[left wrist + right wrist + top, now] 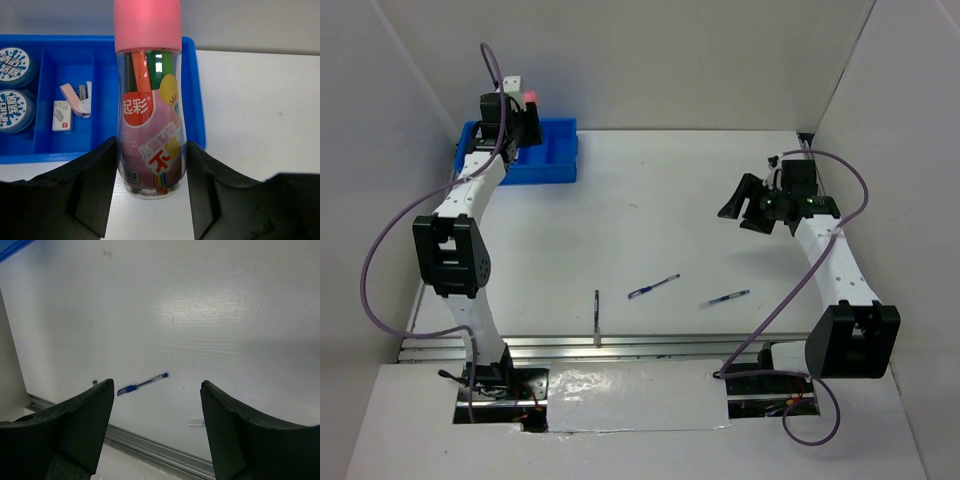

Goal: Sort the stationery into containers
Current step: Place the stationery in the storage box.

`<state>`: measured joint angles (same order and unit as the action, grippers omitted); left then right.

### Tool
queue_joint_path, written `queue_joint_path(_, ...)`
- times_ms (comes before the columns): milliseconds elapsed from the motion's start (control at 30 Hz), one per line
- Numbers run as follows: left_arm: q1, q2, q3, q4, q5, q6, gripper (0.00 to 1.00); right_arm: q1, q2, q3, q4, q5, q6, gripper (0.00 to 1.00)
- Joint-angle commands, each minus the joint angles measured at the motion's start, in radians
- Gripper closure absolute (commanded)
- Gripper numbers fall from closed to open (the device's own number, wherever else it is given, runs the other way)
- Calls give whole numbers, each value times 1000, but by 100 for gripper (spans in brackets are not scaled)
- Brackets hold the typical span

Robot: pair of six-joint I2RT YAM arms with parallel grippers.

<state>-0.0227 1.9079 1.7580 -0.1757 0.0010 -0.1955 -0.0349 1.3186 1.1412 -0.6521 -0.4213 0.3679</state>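
The step in hand is the stowing of the pink tube (147, 100). The left claw (151, 147) is clenched on it, a finger pressed to each side, at the far left of the tabletop (670, 200), with the tube's capped end over the blue tray (194, 90). In the tray, two round lidded tubs fill the left compartment and small white and pink pieces (75, 100) lie in the next. The next move seems to call for carrying the tube over the bare right compartment, lowering it and letting go. The right claw (156, 385) hangs released and empty over the right side. Two blue pens (653, 287) and a dark stick (597, 317) lie near, unsorted.
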Motion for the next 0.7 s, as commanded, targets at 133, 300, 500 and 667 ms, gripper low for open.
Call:
queue_joint_path(133, 76, 206, 176, 206, 125, 65, 91, 7, 2, -20, 46, 10, -24, 24)
queue_joint_path(300, 93, 344, 280, 211, 146, 64, 88, 9, 19, -20, 42, 9, -30, 24)
queue_joint_path(500, 86, 422, 316, 212, 126, 108, 75, 12, 27, -27, 46, 12, -49, 24)
queue_joint_path(667, 86, 448, 301, 211, 140, 102, 67, 15, 37, -24, 43, 12, -58, 24)
